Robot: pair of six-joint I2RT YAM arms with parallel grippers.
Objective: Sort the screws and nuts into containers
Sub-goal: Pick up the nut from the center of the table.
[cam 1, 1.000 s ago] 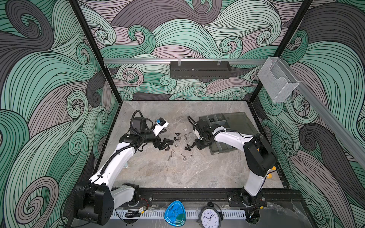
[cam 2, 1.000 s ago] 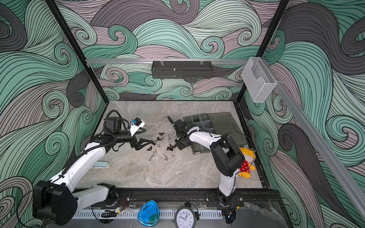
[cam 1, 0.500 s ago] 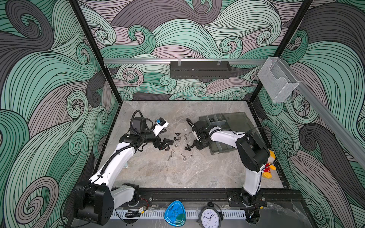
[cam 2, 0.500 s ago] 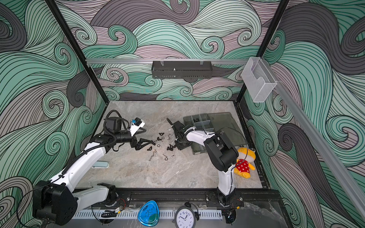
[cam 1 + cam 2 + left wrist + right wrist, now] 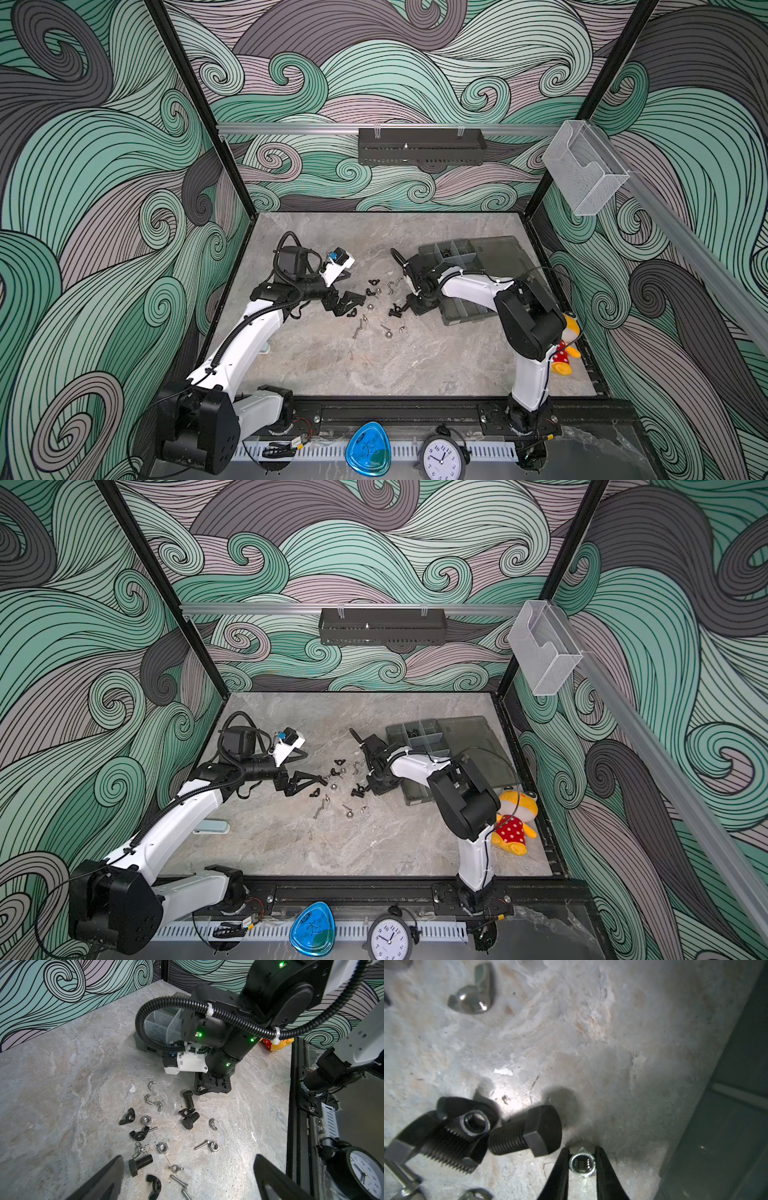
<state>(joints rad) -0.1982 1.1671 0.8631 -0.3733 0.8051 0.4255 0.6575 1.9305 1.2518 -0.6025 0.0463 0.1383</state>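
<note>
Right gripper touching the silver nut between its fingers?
Touching. Right wrist view: right gripper fingertips flush against both sides of the silver nut, no gap.

Left arm [image 5: 257,332] and right arm [image 5: 469,286]: white shells, black joints, ribbed black cable [image 5: 187,1002], green lights [image 5: 200,1034].

swirl-patterned walls [image 5: 83,166], grey marble floor [image 5: 374,370]

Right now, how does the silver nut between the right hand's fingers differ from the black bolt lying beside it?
The silver nut is a small shiny ring, hole facing up; the black bolt is bigger, dull, lying on its side. The right hand pinches the nut; nothing grips the bolt. Both are threaded.
</note>
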